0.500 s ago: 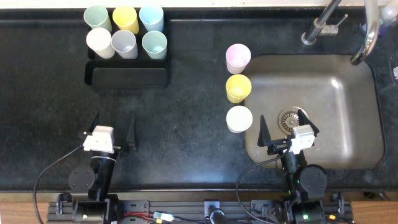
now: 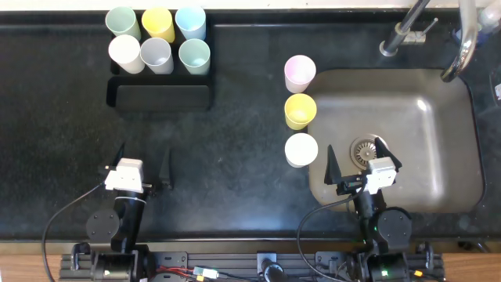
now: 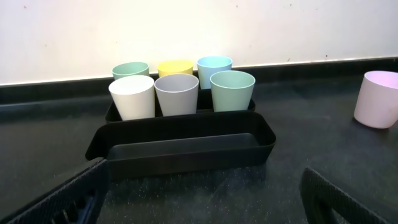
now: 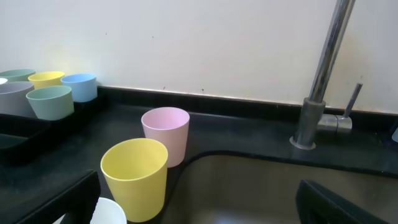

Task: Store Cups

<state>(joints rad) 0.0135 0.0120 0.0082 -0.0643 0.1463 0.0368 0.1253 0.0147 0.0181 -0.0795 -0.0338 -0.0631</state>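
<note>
Three loose cups stand upright in a line along the sink's left rim: a pink cup (image 2: 299, 72) (image 4: 166, 134) (image 3: 377, 99) farthest from the arms, a yellow cup (image 2: 300, 110) (image 4: 135, 177) in the middle, and a white cup (image 2: 301, 149) (image 4: 109, 212) nearest. A black tray (image 2: 160, 95) (image 3: 186, 147) at the back left holds several cups (image 2: 159, 41) (image 3: 176, 90) in its far rows; its near row is bare. My left gripper (image 2: 143, 165) (image 3: 199, 199) hangs open near the front edge, short of the tray. Over the sink's near left corner my right gripper (image 2: 354, 157) (image 4: 199, 202) stands open, close to the white cup.
A steel sink (image 2: 427, 117) (image 4: 261, 186) fills the right side, its drain (image 2: 365, 149) just beyond the right gripper. A faucet (image 2: 409, 27) (image 4: 323, 74) rises at the back right. Dark countertop (image 2: 243, 141) lies between tray and sink.
</note>
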